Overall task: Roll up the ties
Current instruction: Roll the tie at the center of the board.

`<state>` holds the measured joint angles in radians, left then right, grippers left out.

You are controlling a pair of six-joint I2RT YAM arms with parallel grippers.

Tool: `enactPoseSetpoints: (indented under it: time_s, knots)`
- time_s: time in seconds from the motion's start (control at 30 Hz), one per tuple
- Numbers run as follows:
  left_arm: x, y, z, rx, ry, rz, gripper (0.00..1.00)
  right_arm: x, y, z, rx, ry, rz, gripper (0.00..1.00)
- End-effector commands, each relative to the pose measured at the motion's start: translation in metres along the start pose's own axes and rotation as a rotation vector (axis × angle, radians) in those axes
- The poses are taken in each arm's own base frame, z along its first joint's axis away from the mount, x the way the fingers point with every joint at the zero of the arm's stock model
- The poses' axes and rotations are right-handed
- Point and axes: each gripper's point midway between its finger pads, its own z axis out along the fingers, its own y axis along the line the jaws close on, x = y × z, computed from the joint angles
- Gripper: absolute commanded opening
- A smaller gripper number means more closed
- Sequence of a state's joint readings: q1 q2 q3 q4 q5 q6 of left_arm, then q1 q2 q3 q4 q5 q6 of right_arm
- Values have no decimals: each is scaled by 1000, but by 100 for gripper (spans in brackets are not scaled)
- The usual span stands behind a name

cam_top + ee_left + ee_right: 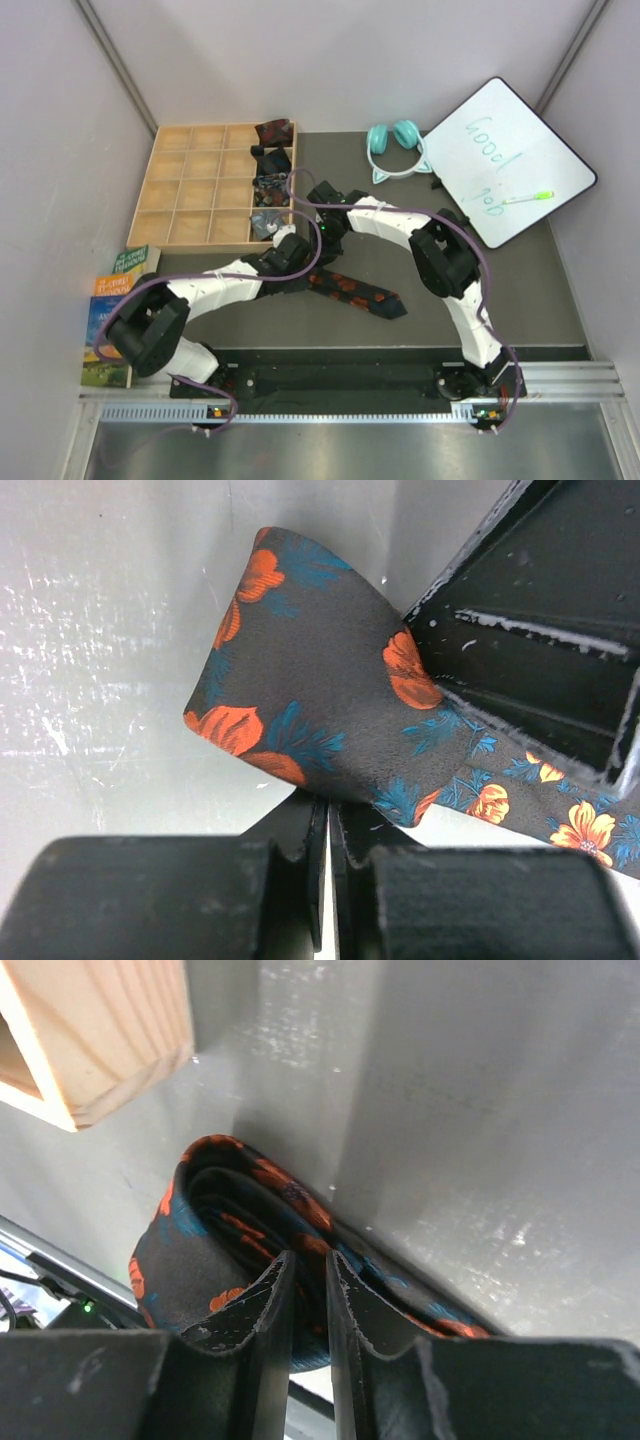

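Our left pincer (pixel 322 805), shut, and right pincer (pixel 310 1265), narrow, both nip the tie (pixel 310 680); one slip and we could lose the loose roll (pixel 215 1210).

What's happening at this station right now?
Both arms are working one black fabric necktie with orange flowers on the grey table, beside the wooden compartment tray. The left tool is shut on a raised fold of it; the right tool pinches the partly rolled end. The rest of the strip lies flat, not yet rolled. Several rolled ties already sit in the tray's right column.
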<state>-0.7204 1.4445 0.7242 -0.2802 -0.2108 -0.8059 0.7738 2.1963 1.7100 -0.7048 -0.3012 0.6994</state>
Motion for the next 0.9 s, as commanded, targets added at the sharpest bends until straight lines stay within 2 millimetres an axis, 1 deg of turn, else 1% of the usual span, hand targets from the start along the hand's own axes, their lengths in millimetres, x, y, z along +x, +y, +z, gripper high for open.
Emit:
enactPoseSetpoints:
  time_s: [0.0, 0.03, 0.07, 0.1, 0.13, 0.17, 0.2, 0.27, 0.3, 0.33, 0.37, 0.4, 0.43, 0.47, 0.5, 0.53, 0.57, 0.6, 0.63, 0.67, 0.7, 0.73, 0.77, 0.8, 0.83, 0.87]
  knots:
    - [-25, -12, -16, 35, -66, 1, 12, -23, 7, -19, -12, -45, -12, 20]
    - [-24, -12, -19, 37, -62, 5, 15, -25, 6, -23, -2, -48, -15, 21]
    - [-20, -12, -24, 49, -39, 12, 17, -38, 8, -31, -4, -78, -15, 23]
    - [-18, -12, -26, 51, -24, 16, 21, -42, 9, -35, -3, -86, -18, 24]
    - [-17, -13, -31, 60, -16, 16, 21, -46, 6, -40, 5, -89, -16, 24]
    - [-15, -13, -34, 65, -6, 15, 22, -59, 11, -49, -6, -119, -15, 25]
    - [-10, -10, -38, 61, 15, 19, 23, -64, 12, -53, -11, -131, -19, 25]
    - [-13, -10, -49, 72, 5, 13, 24, -75, 14, -67, -18, -157, -12, 25]
    - [-11, -4, -54, 54, 12, 16, 25, -81, 12, -76, -25, -174, -5, 25]
    - [-15, -4, -62, 61, -7, 26, 27, -81, 14, -81, -30, -181, -1, 25]
    - [-21, -5, -70, 61, -22, 30, 29, -78, 12, -82, -27, -179, 0, 25]
    - [-28, -2, -75, 46, -48, 34, 32, -77, 17, -94, -48, -201, -8, 25]
    - [-32, 0, -82, 47, -68, 50, 36, -73, 19, -97, -65, -204, 7, 25]
    - [-40, -2, -87, 56, -94, 58, 40, -65, 16, -87, -94, -187, 16, 24]
    - [-47, -1, -90, 55, -114, 60, 43, -60, 16, -90, -112, -192, 24, 23]
    - [-53, 3, -92, 40, -126, 72, 44, -53, 24, -102, -144, -212, 34, 22]
    - [-60, 1, -94, 45, -134, 70, 45, -39, 16, -93, -145, -182, 48, 21]
    - [-68, 8, -92, 34, -137, 49, 45, -37, 20, -95, -170, -198, 45, 20]
    - [-68, 6, -90, 51, -115, 58, 45, -31, 28, -105, -199, -217, 46, 20]
    - [-76, 3, -90, 73, -126, 50, 45, -18, 22, -98, -201, -191, 55, 19]
    - [-81, 5, -88, 81, -125, 35, 45, -14, 25, -99, -218, -192, 58, 18]
    - [-82, 5, -83, 89, -116, 40, 45, -14, 31, -103, -246, -216, 60, 17]
    - [-86, -2, -82, 129, -114, 38, 45, -4, 31, -103, -254, -210, 56, 16]
    - [-90, 1, -80, 134, -113, 24, 46, -1, 34, -104, -264, -211, 53, 16]
    - [-89, 2, -75, 141, -100, 26, 46, 1, 38, -105, -281, -216, 50, 15]
    - [-86, -3, -74, 182, -72, 24, 47, 8, 38, -102, -293, -196, 49, 14]
